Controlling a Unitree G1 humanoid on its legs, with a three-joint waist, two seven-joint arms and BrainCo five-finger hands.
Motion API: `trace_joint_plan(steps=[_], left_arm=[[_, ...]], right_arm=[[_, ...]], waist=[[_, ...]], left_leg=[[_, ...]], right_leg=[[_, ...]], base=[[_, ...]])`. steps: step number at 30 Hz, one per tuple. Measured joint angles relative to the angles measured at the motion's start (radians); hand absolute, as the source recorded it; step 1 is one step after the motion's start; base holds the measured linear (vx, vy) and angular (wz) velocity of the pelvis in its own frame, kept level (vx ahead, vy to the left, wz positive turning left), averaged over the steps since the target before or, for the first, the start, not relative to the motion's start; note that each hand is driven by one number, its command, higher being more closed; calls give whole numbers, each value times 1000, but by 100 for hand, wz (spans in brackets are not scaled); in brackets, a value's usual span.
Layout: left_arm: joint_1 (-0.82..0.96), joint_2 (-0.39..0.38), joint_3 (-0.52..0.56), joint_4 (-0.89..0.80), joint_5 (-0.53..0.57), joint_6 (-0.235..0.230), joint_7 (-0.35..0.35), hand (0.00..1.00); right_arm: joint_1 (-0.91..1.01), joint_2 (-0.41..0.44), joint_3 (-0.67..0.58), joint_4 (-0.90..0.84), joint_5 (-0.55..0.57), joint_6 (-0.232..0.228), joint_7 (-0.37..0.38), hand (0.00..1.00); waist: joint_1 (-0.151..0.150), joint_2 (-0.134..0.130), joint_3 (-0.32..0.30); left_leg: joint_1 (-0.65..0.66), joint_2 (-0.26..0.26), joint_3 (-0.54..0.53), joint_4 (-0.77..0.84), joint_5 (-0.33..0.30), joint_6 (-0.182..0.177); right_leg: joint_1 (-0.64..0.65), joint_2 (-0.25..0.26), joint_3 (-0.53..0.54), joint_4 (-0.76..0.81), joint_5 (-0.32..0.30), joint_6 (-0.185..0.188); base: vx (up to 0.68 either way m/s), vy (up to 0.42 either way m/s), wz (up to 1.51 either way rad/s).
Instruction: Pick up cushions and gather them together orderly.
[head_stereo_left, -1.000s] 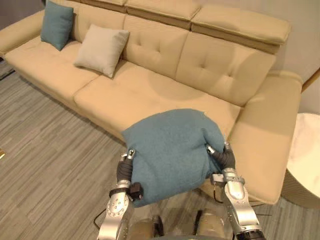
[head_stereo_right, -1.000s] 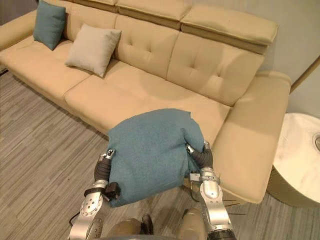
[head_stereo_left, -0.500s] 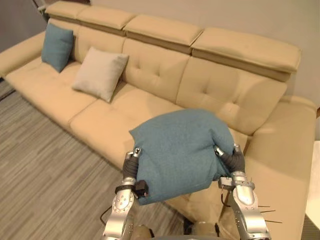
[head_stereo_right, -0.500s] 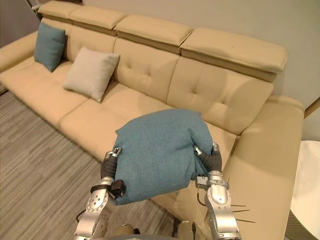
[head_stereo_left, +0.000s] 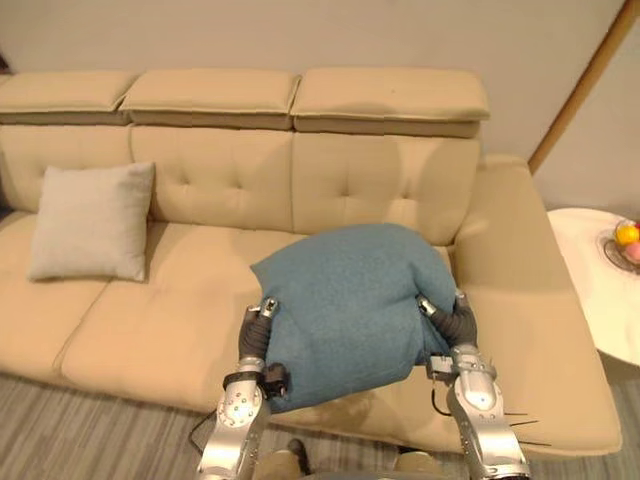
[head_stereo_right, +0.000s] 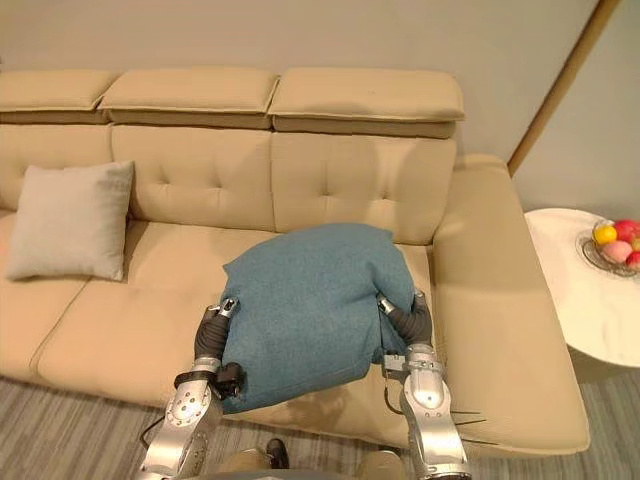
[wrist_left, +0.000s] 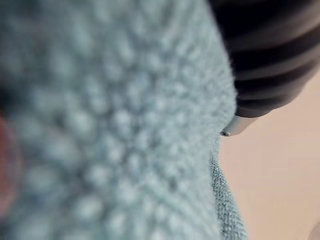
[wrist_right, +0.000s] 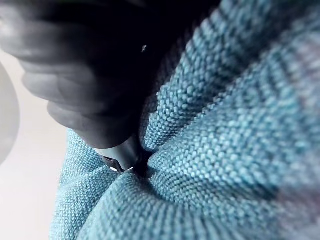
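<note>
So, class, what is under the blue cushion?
The sofa seat shows around the blue cushion; the left robot hand and right robot hand flank it. The seat directly beneath is covered.

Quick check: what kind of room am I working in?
Most likely a living room or lounge: a beige sofa, a beige cushion on its seat, and a round white side table with a fruit bowl.

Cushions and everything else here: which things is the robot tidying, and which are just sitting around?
For the job:
- teal cushion, pressed between the left hand and the right hand
- beige cushion, leaning against the back of the sofa

Just sitting around:
- white round table beside the sofa
- bowl of fruit on that table
</note>
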Motion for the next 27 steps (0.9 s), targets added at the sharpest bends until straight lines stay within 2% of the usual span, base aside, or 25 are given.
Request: trace_joint_plan(steps=[1,2,5,8,11,14,16,18,22,23,24,25,27], left_arm=[[-5,0,23,0,7,0,7,100],[-6,0,25,0,8,0,8,100],[-42,4,50,2,17,0,23,100],[-116,1,58,34,35,0,42,100],[-282,23,62,107,48,0,80,100],[-546,112,68,205,54,4,137,100],[-759,179,66,267,54,5,179,100],[-902,222,65,318,54,5,202,100],[-1317,320,52,500,51,3,261,100],[-1392,333,52,535,51,3,265,0],[-1446,338,52,556,51,2,267,0],[-1534,345,51,581,51,-4,280,0],[-1629,365,47,625,52,-17,285,0]], right_arm=[[-51,-2,17,26,-20,0,-6,100],[-55,-1,18,29,-22,0,-6,100],[-115,0,40,41,-44,1,-41,100],[-167,-3,39,63,-61,1,-73,100],[-279,-14,35,86,-71,1,-132,100],[-531,-37,11,190,-98,9,-192,100],[-709,-49,-20,235,-105,27,-240,100],[-830,-51,-49,260,-112,31,-274,100],[-1189,-78,-129,373,-149,31,-390,100],[-1254,-80,-149,406,-150,31,-415,100],[-1294,-83,-157,419,-151,31,-435,100],[-1346,-99,-170,421,-163,31,-465,0],[-1415,-120,-180,437,-182,31,-499,0]], waist=[[1,0,0],[1,0,0],[1,2,3],[-4,11,47],[-3,13,87],[0,10,136],[3,8,194],[3,7,212],[1,5,255],[-4,4,256],[-7,5,257],[-7,4,264],[-9,5,279]], left_leg=[[-31,11,30,5,-2,-2],[-34,12,32,6,-2,-2],[-114,40,55,17,5,-10],[-141,55,51,12,19,-14],[-211,45,45,-17,59,-5],[-298,26,41,-67,127,4],[-326,23,29,-99,170,4],[-350,19,18,-135,205,2],[-383,1,11,-256,309,6],[-389,-2,8,-276,324,6],[-394,-4,5,-291,334,8],[-395,-7,2,-320,352,7],[-396,-10,-3,-353,371,10]], right_leg=[[-49,15,25,-2,19,-12],[-54,17,26,-3,21,-12],[-132,37,7,-38,81,-25],[-153,48,-61,-56,116,-42],[-218,40,-96,-78,156,-56],[-305,29,-114,-116,217,-61],[-333,31,-128,-129,241,-64],[-365,34,-142,-130,251,-69],[-431,36,-154,-156,292,-76],[-441,36,-157,-164,299,-76],[-451,36,-161,-164,300,-76],[-461,37,-165,-165,301,-76],[-473,39,-169,-167,303,-77]], base=[[-31,33,-66],[-28,2,-63],[-15,-37,-34],[-28,-45,-6],[-107,-41,9],[-176,-24,13],[-172,-27,17],[-168,-39,19],[-109,-26,11],[-97,-14,11],[-62,-4,10],[-62,0,9],[-40,6,7]])
